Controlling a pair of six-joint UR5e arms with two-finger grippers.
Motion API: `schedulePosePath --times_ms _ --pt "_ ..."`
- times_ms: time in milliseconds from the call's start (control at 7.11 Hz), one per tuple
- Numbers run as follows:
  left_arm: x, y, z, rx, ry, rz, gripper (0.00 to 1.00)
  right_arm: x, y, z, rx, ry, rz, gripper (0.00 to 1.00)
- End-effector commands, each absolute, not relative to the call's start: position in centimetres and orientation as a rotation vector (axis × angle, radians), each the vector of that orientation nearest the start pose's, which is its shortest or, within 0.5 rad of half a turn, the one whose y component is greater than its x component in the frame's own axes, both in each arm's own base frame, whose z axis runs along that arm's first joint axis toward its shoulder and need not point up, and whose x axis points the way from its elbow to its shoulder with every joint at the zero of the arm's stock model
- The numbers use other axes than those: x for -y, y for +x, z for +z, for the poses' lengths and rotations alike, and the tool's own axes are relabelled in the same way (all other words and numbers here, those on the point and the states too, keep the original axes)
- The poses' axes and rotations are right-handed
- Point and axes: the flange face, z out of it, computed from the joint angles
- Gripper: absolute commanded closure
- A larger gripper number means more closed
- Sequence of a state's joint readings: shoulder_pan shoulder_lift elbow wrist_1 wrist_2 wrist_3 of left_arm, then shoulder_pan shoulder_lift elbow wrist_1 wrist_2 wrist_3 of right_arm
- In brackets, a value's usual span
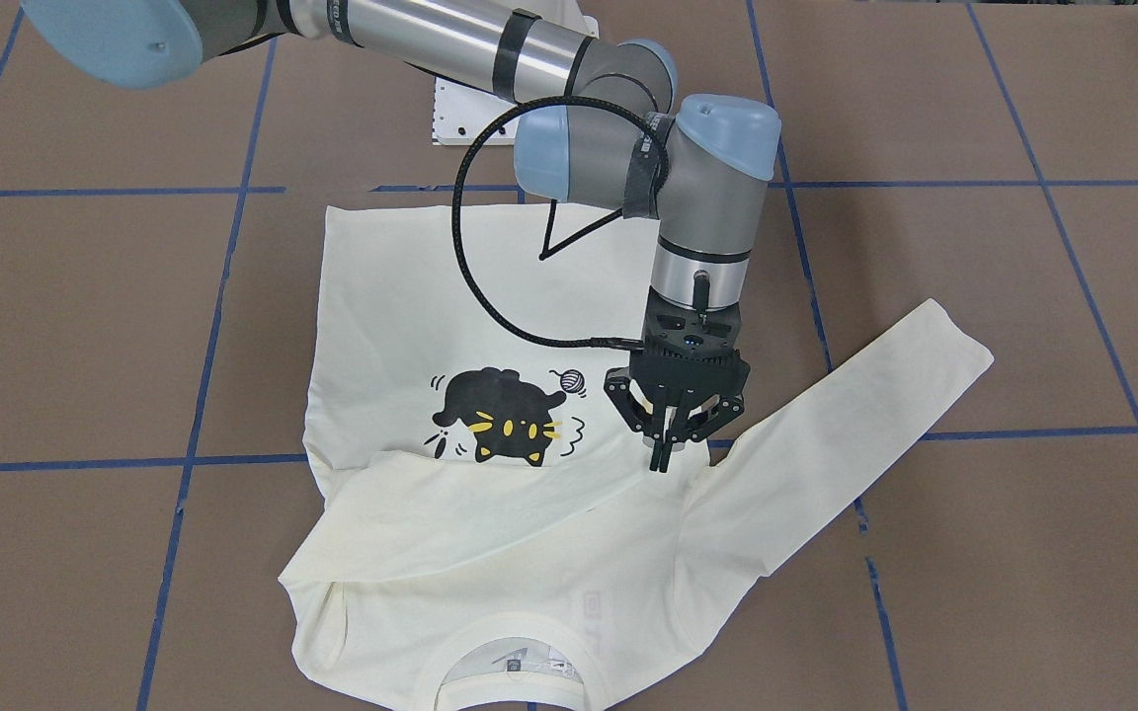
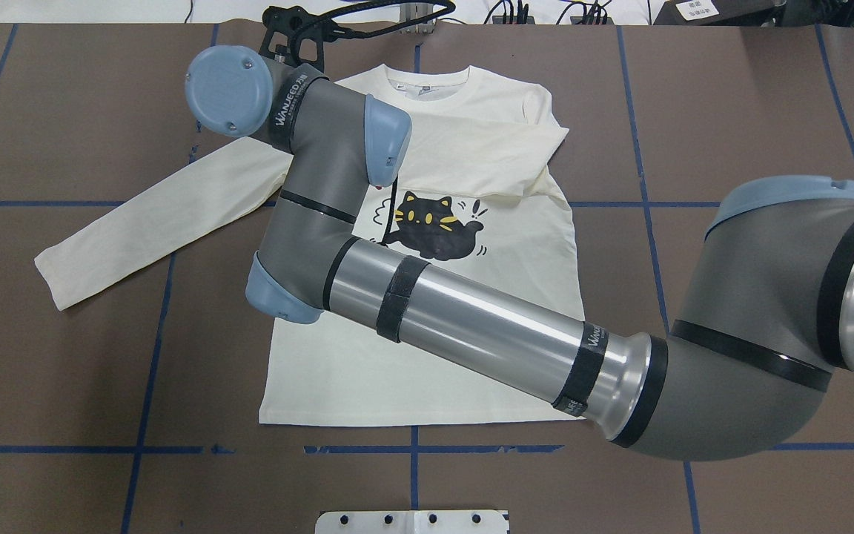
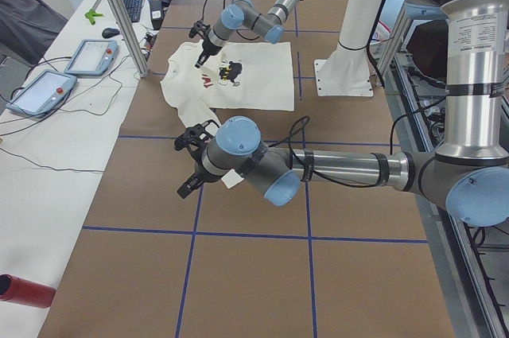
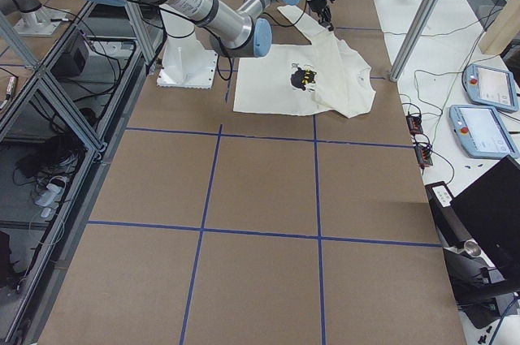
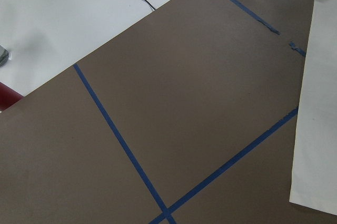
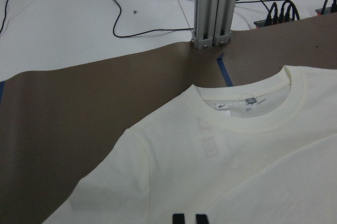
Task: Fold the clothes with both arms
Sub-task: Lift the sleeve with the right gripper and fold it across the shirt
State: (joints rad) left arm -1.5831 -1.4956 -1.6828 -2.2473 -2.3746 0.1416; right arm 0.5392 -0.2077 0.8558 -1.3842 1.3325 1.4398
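Note:
The cream long-sleeved T-shirt (image 1: pixel 401 296) lies flat on the brown table, black cat graphic (image 1: pixel 505 415) facing up. One sleeve (image 1: pixel 450 513) is folded across the chest. The other sleeve (image 1: pixel 846 425) lies stretched out sideways, and also shows in the overhead view (image 2: pixel 153 230). My right gripper (image 1: pixel 663 459) hangs just above the shirt by the stretched sleeve's shoulder, fingers closed on the folded sleeve's cuff end. Its fingertips (image 6: pixel 179 218) show above the cloth below the collar (image 6: pixel 247 103). My left gripper (image 3: pixel 189 165) hovers past the stretched sleeve's cuff (image 5: pixel 316 103). I cannot tell whether it is open or shut.
The white pedestal base (image 2: pixel 412 521) stands at the robot's table edge. An aluminium post (image 6: pixel 210 8) rises beyond the collar. Teach pendants (image 3: pixel 87 56) and cables lie on the white side bench. A red bottle (image 3: pixel 24 290) lies there too. Blue tape lines cross the table.

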Motion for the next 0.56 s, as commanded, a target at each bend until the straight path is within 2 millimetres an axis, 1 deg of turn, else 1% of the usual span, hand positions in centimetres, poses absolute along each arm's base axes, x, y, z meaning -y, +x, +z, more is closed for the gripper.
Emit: schedulePosePath --times_ms 0,141,281,422 --pt "48.0 -6.7 55.9 -0.718 0.732 0.403 0.0 57.9 -65.9 -2.5 0.732 0.435 0.477 0.01" --pt "48.0 -6.7 55.8 -0.718 0.734 0.403 0.0 59.9 -63.0 -3.5 0.673 0.332 0.464 0.0" --pt "48.5 -6.7 55.4 -0.717 0.742 0.408 0.0 61.6 -59.0 -4.1 0.666 0.247 0.402 0.0" --pt "48.5 -6.7 54.8 -0.714 0.758 0.414 0.0 62.6 -54.8 -5.1 0.655 0.229 0.347 0.0"
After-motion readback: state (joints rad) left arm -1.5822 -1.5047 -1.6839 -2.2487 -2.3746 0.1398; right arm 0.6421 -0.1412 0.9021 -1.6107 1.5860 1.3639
